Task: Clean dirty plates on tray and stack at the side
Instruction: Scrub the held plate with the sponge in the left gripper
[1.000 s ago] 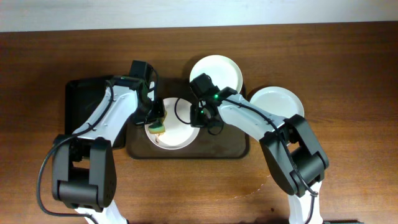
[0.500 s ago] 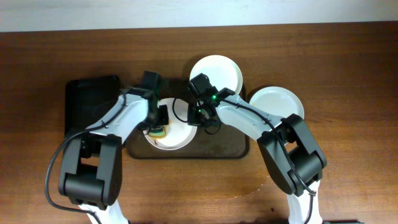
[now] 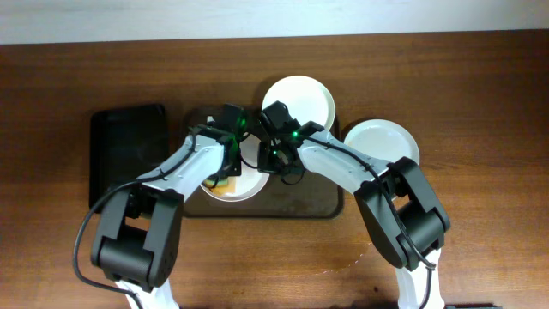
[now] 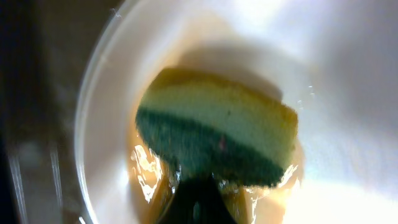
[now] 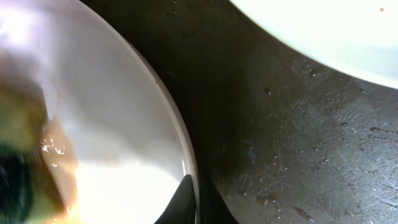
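Left wrist: sponge in plate (sauce-smeared)

The near plate was white, smeared with glossy orange-brown sauce. The far plate and right plate were white. The sponge was yellow above dark green. The tray was dark brown, the smaller tray at the left black, and the table reddish-brown woodgrain.

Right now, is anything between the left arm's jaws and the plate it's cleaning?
Only the sponge: the left jaws grip it and hold it against the plate, amid orange sauce. The right jaws close on that plate's rim directly, with nothing between.
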Controlling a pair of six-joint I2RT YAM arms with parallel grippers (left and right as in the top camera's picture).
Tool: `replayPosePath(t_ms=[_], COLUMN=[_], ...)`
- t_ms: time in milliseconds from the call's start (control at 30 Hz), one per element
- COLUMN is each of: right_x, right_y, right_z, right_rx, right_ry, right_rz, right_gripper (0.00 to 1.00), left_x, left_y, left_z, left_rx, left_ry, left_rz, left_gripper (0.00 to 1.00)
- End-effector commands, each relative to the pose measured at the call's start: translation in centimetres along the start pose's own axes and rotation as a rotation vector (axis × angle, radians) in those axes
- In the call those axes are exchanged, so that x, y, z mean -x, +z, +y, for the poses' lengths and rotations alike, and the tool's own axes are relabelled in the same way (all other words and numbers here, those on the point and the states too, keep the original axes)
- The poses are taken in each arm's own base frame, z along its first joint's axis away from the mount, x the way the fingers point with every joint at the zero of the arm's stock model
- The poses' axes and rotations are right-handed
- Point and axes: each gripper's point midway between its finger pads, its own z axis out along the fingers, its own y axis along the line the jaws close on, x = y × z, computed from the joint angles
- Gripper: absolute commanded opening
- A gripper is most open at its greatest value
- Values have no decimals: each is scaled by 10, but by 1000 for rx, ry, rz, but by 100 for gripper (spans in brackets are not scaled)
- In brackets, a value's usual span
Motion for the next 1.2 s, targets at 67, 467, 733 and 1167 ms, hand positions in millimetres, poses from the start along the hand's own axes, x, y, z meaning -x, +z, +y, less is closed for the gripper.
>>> replayPosePath(t_ms=[67, 467, 733, 1167], right_x=[-3, 6, -4, -3], right_y=[11, 9, 8, 7], right_z=[-5, -22, -17, -21], right_rx=[-3, 41, 73, 74], right_ry=[12, 89, 73, 81], right_rz=[22, 69, 121, 124], right_gripper=[4, 4, 4, 4], left_x=[-55, -13, -24, -8], left_y=[5, 59, 11, 52], left_z=[-60, 14, -66, 14], left_rx=[-442, -54, -829, -248], left_ry=[352, -197, 132, -19], left_rz=[188, 41, 103, 101], left_gripper=[1, 1, 1, 1])
